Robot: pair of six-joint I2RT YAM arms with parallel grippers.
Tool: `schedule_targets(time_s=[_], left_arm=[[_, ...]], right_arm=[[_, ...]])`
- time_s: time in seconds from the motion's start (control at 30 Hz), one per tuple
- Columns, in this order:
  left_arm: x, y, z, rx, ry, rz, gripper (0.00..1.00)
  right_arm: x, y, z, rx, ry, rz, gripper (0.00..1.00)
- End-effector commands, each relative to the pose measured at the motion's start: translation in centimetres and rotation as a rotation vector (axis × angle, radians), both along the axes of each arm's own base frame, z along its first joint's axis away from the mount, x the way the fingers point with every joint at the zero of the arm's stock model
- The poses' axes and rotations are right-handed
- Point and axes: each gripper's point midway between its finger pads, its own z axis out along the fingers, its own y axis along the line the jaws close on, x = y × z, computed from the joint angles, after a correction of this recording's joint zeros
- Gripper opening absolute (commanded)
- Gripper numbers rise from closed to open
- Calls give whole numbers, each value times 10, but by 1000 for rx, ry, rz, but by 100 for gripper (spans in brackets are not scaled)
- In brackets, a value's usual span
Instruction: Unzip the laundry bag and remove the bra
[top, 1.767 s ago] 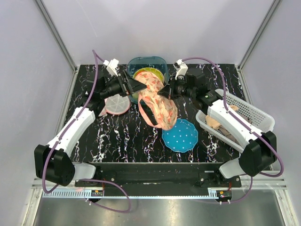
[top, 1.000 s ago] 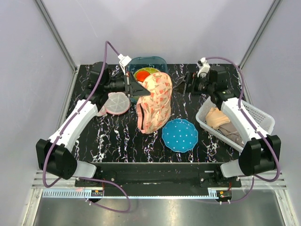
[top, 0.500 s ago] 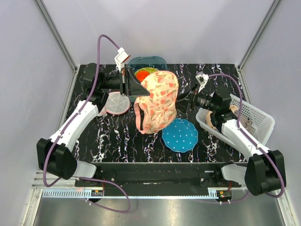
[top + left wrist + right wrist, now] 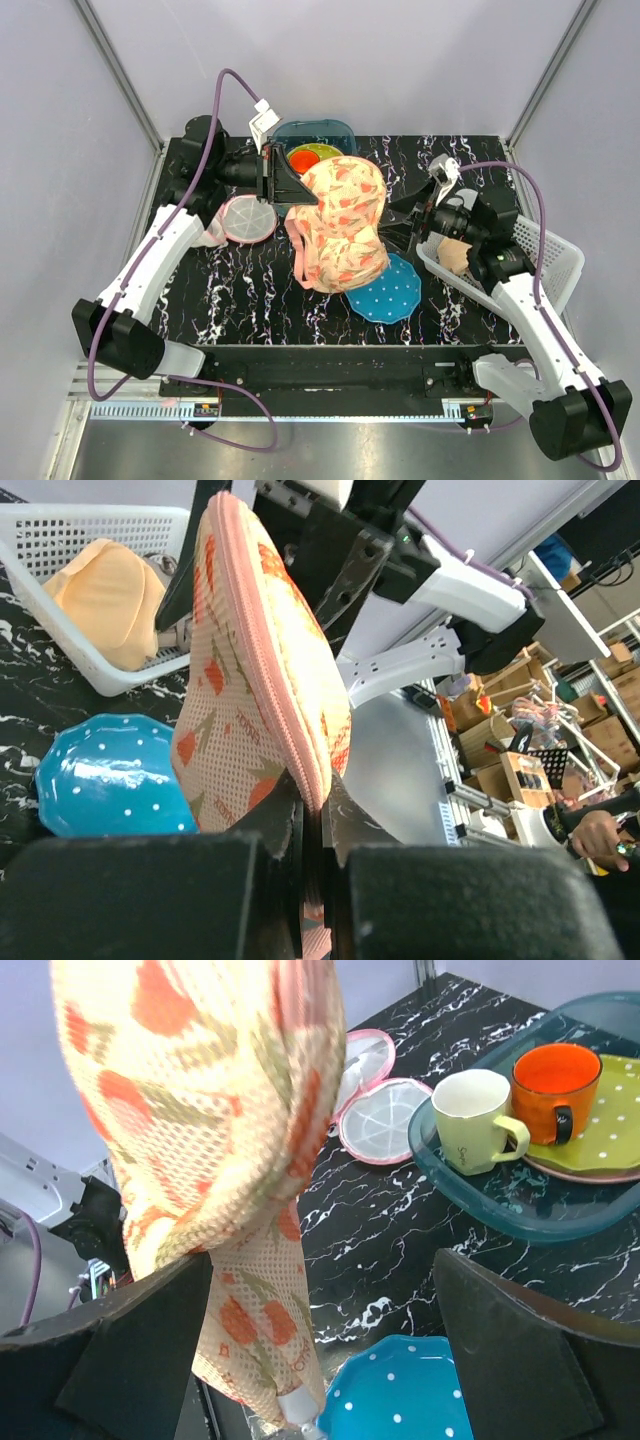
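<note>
Pinching bag [image 4: 345, 215] by its pink edge between left fingers [image 4: 280, 825], holding it up off table [image 4: 250, 290], long axis hanging down; right fingers [image 4: 120, 1360] spread apart, just right of it, facing its free side.

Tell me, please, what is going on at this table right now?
The left arm's fingers are shut on the pink edging of the peach printed mesh laundry bag, holding it up above the black marbled table and the blue dotted plate. The right arm's fingers are open close by the bag's lower part, not gripping it. Whether the zip is open cannot be seen.
</note>
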Motion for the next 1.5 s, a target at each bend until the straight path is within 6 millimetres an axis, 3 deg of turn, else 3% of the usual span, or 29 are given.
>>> schedule_targets(time_s=[0.0,0.37,0.63,0.73,0.9,1.03,1.07,1.13,1.17,1.2,1.23,1.27,1.3,1.33,1.37,1.47], left_arm=[[-1,5,4,27,-119,44,0],[-9,6,9,15,-144,31,0],[-16,7,17,-3,-164,16,0],[-19,6,18,-10,-174,5,0],[-18,4,13,-14,-153,-19,0],[-14,3,12,-16,-151,-16,0],[-12,2,12,-14,-148,-12,0],[0,0,6,6,-140,20,0],[6,-1,1,24,-133,44,0],[22,-3,-4,54,-129,117,0],[32,-3,-11,97,-108,157,17],[49,-6,-25,143,-66,192,33],[67,-5,-38,195,-36,263,48],[75,-3,-41,237,-9,298,62],[86,-4,-55,278,29,328,82],[114,17,-68,402,33,574,92]], right_arm=[[-21,2,28,-22,-59,89,100],[-35,26,23,77,11,319,100],[-1,30,4,104,78,214,100],[2,37,4,130,94,245,100],[-10,66,-4,113,129,353,100],[-1,70,-15,103,162,313,98],[-2,69,-15,100,161,312,95],[-4,68,-19,93,174,307,69],[-3,66,-17,92,170,285,51],[-1,64,-21,78,186,256,17],[4,63,-24,66,192,218,2],[21,58,-28,50,201,108,0],[26,53,-43,8,248,53,0],[32,50,-44,-6,260,11,0],[44,45,-51,-27,283,-66,0],[58,32,-62,-46,429,-227,0]])
